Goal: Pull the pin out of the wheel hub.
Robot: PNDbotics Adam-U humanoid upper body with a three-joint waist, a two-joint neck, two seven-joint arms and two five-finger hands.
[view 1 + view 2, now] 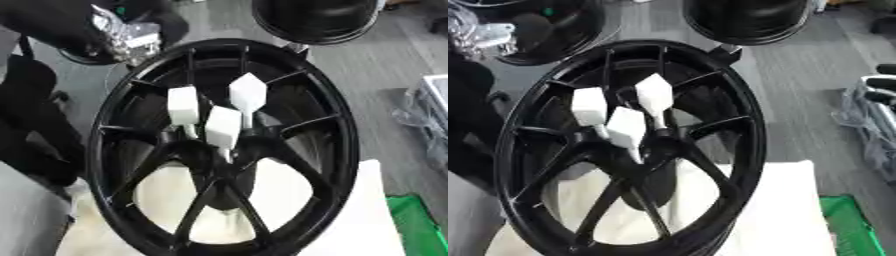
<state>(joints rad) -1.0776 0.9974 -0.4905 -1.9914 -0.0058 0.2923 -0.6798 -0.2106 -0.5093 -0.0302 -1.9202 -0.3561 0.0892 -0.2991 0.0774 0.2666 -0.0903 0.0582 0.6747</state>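
Up in the upper left corner of the frame, the left robot hand (128, 36) shows as a cluster of silver and black parts at the end of a dark arm. Whether it is spread apart or closed together cannot be told from either view. It holds nothing that can be made out. It sits just outside the upper left rim of the wheel hub (337, 145), well apart from the pins. The other robot hand shows in neither view.

The wheel hub is a large black spoked wheel filling the middle of the frame, tilted with its open face toward the camera. Three white pins stand out of its centre, each with a blocky white head on a thin pale shank. The left pin (183, 105) and the middle pin (222, 126) are side by side. The right pin (248, 93) rises highest, just beside them toward the upper right. All three shanks run down into the dark centre where the spokes meet.

Under the lower part of the wheel lies a white padding (372, 205). At the top of the frame a second black wheel (315, 20) rests on the grey floor (385, 65). At the right edge there is crumpled clear plastic (418, 117), and in the lower right corner a green object (420, 225).
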